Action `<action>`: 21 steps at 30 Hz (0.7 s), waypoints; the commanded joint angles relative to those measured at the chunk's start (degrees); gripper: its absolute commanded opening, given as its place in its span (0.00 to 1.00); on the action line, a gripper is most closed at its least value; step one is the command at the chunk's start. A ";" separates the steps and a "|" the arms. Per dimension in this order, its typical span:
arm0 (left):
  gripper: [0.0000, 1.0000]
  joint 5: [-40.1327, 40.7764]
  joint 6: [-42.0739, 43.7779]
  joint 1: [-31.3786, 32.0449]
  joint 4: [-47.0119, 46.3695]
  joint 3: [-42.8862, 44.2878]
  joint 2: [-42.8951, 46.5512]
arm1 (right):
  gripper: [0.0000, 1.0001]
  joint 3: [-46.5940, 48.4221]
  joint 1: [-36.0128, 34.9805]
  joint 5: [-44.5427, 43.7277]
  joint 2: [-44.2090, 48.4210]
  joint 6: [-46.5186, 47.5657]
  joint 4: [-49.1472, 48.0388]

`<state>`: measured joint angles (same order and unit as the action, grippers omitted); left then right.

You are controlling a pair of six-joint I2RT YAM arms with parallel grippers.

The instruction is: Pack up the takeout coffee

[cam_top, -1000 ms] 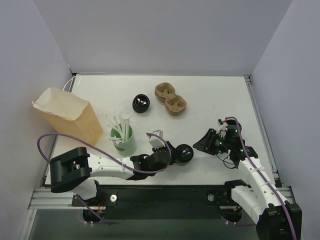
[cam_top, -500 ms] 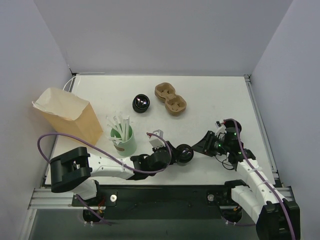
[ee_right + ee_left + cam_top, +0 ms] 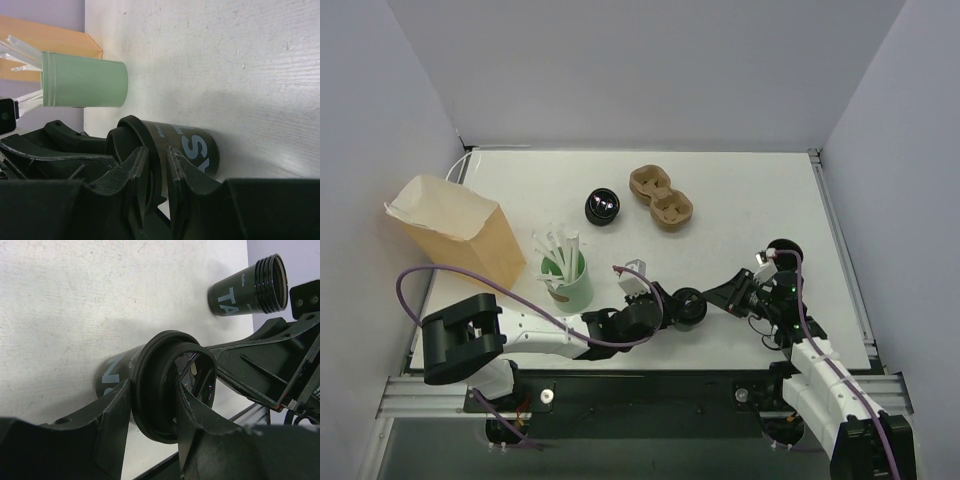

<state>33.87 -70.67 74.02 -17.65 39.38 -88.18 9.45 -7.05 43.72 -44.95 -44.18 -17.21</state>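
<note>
The takeout coffee [image 3: 688,304], a short black cup with a black lid, stands near the table's front edge between both grippers. My left gripper [image 3: 672,309] is shut on its lid rim from the left. In the left wrist view the fingers [image 3: 117,405] pinch the rim of the cup [image 3: 112,377]. My right gripper [image 3: 713,300] reaches in from the right. In the right wrist view its jaws straddle the lid rim of the cup [image 3: 197,147] at a narrow gap, so the right gripper [image 3: 156,152] is closing on it.
The green cup with white straws [image 3: 567,278] stands just behind the left arm. The open paper bag [image 3: 455,232] is at far left. The black lids [image 3: 602,207] and the cardboard cup carrier [image 3: 661,196] sit at the back centre.
My right gripper has moved left and down towards the cup and now has its jaws on the lid rim. The left gripper and the cup have stayed in place.
</note>
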 commanded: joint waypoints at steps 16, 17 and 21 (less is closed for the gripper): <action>0.28 -6.62 1.41 0.69 23.45 -3.96 -7.19 | 0.15 -5.85 -12.20 -21.75 -0.86 -3.63 13.08; 0.28 -6.45 1.94 0.60 24.67 -3.61 -6.66 | 0.15 -6.28 -12.29 -21.84 0.11 -4.41 12.91; 0.28 -5.39 3.61 0.69 28.19 -1.41 -3.59 | 0.17 -6.29 -12.29 -19.57 6.53 -5.65 11.33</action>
<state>34.24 -72.93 73.93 -15.66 40.64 -88.77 7.68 -17.85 25.52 -40.49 -51.42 -20.64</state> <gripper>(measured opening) 0.466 0.162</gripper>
